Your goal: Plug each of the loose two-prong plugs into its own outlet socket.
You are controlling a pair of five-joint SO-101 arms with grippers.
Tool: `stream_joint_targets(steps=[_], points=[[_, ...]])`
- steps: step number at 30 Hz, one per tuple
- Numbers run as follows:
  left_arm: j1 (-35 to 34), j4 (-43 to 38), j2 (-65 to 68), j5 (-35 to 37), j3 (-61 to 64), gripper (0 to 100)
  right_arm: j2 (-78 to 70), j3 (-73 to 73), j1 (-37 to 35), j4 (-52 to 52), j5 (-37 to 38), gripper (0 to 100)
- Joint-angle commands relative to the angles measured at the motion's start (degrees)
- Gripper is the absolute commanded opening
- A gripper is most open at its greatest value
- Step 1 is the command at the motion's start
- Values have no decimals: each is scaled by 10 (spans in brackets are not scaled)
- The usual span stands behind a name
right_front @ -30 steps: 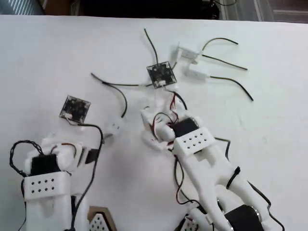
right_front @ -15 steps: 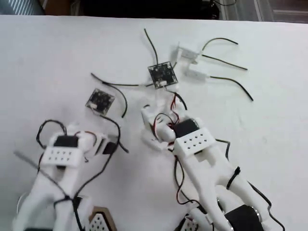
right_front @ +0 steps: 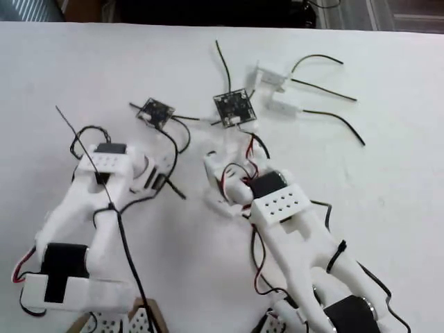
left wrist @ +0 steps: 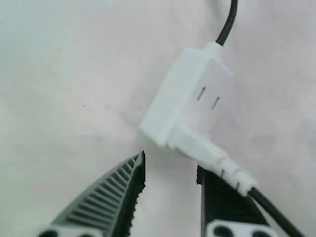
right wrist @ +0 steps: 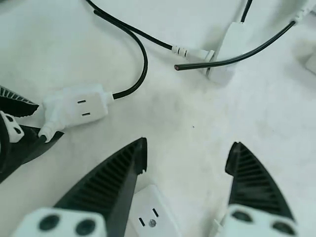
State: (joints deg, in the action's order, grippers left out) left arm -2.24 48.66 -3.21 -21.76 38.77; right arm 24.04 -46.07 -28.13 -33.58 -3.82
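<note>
- Edges: the desk (right_front: 62,76) runs to a far edge along the top of the high view, with a dark room beyond. I see bare surface across the far left and down the right side past the right arm (right_front: 305,236).
- Left gripper (left wrist: 170,165): its jaws stand apart, with desk showing between them. Just ahead lies a two-slot socket (left wrist: 190,103), and a socket cord (left wrist: 227,24) leaves its far end. A plug (left wrist: 207,154) butts into its near end with the prongs out of sight, and its ribbed collar crosses one jaw.
- Right gripper (right wrist: 188,145): its jaws are spread wide and grip nothing. A near socket (right wrist: 150,217) lies on the desk between them.
- Count from the right wrist view: three sockets, those two plus a far socket (right wrist: 228,44) with a seated plug (right wrist: 195,51) in its end.
- Count from the high view: two white blocks at the far right, the farther block (right_front: 269,75) and the nearer block (right_front: 286,107), close together. Three black cords (right_front: 333,118) fan rightward from them.
- Also two squares, a left dark square (right_front: 156,111) and a right dark square (right_front: 232,107), one ahead of each gripper. I cannot tell what they are.
</note>
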Motion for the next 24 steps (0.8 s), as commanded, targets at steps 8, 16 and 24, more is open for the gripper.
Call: stream_joint_targets(steps=[8, 16, 24], points=[[-8, -98, -2, 21, -52, 212, 22, 3, 58, 31, -8, 254], [-61, -49, 167, 79, -256, 270, 22, 3, 59, 31, -8, 254], [-117, 138, 247, 82, -500, 272, 22, 3, 59, 31, -8, 254]])
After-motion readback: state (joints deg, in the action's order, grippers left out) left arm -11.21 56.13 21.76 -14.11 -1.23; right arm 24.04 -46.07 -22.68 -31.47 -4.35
